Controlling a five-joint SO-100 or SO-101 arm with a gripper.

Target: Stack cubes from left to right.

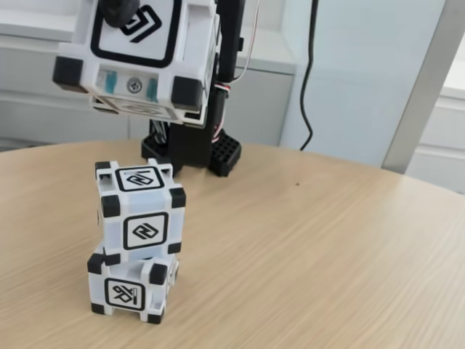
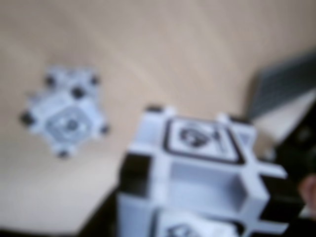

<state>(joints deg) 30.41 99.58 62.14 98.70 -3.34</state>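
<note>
Third white plastic cube with black corners (image 1: pixel 138 54) held up high in the gripper (image 1: pixel 152 73), above the wooden table (image 1: pixel 327 262). Other two cubes (image 1: pixel 138 240) stacked below, top one twisted a bit.

Two white, black-cornered cubes are sitting stacked at the near left in the fixed view: the upper cube (image 1: pixel 140 211) is resting slightly askew on the lower cube (image 1: pixel 131 287). A third cube (image 1: pixel 138 54) is hanging tilted high above them.

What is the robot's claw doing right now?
Gripper: its fingers can't be made out, but it carries the third cube in the air above the two stacked cubes.
</note>
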